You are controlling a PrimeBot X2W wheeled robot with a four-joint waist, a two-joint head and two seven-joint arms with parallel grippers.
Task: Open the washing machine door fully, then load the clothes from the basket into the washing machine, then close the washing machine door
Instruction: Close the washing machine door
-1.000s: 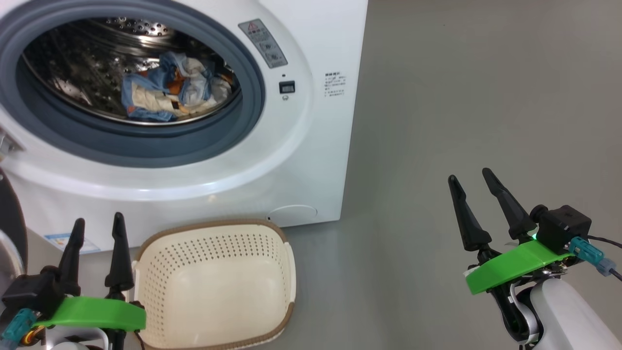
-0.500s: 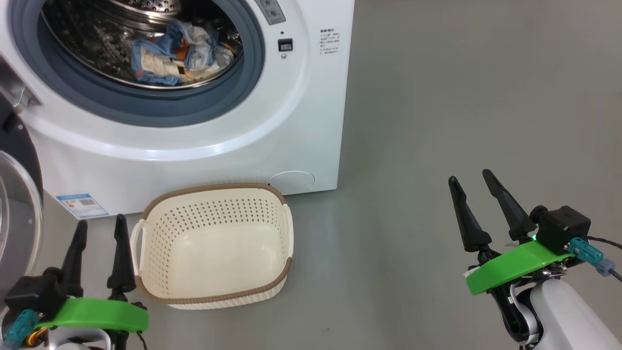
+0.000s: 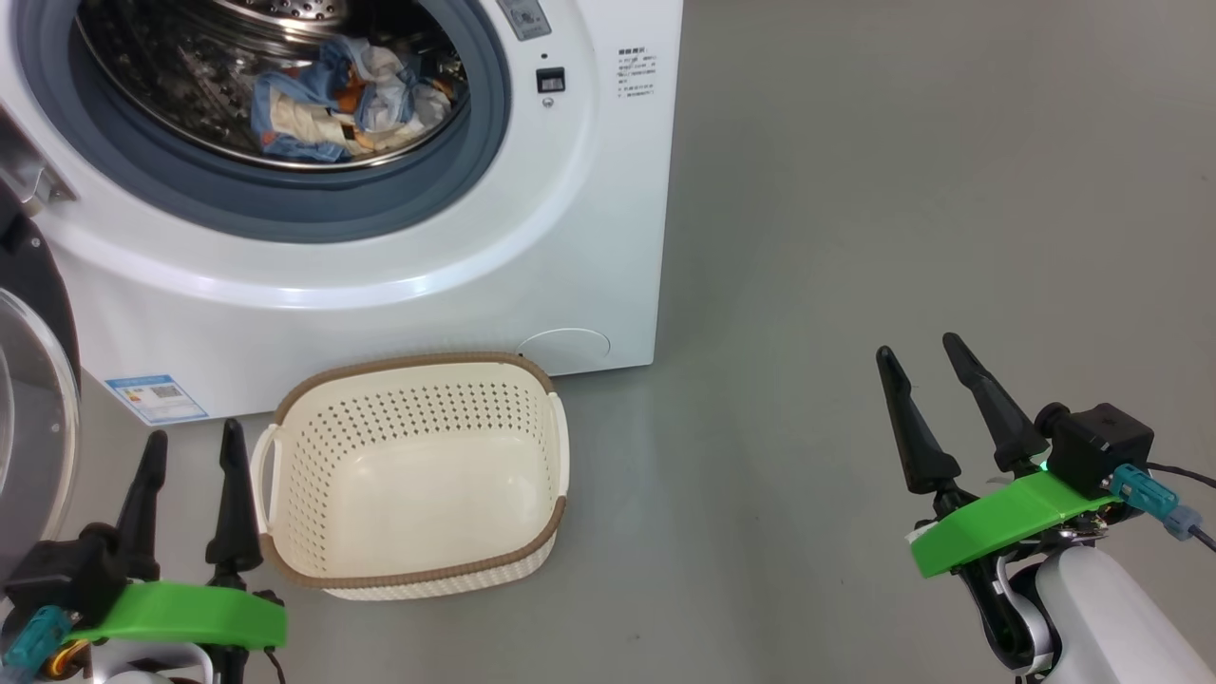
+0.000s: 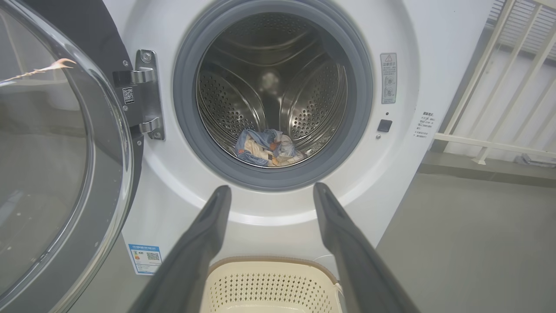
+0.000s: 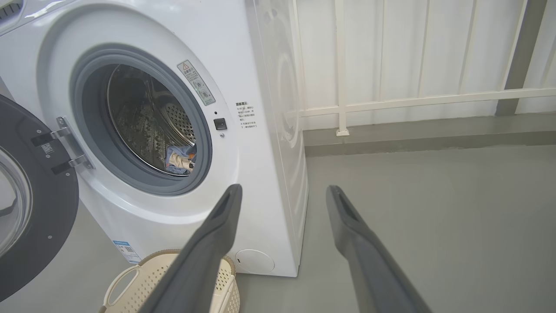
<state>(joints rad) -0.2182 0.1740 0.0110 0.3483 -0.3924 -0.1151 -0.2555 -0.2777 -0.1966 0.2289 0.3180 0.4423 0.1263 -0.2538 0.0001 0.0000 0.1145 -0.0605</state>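
The white washing machine (image 3: 570,218) stands with its door (image 3: 28,399) swung open to the left; the door's glass bowl (image 4: 52,152) and hinge side (image 5: 30,204) show in both wrist views. The light-blue clothes (image 3: 332,100) lie bunched at the bottom of the steel drum (image 4: 269,148) (image 5: 180,158). The cream basket (image 3: 408,475) sits on the floor before the machine with nothing in it. My left gripper (image 3: 190,439) hangs open just left of the basket. My right gripper (image 3: 920,346) is open over bare floor, far right of the machine. Nothing is held.
Grey floor (image 3: 902,190) spreads to the right of the machine. A white railing and wall (image 5: 412,78) run behind it. The open door stands close by my left arm.
I have rolled back from the machine: machine and basket shifted up the picture, and the whole basket now shows. Both grippers hold their places in the picture, open.
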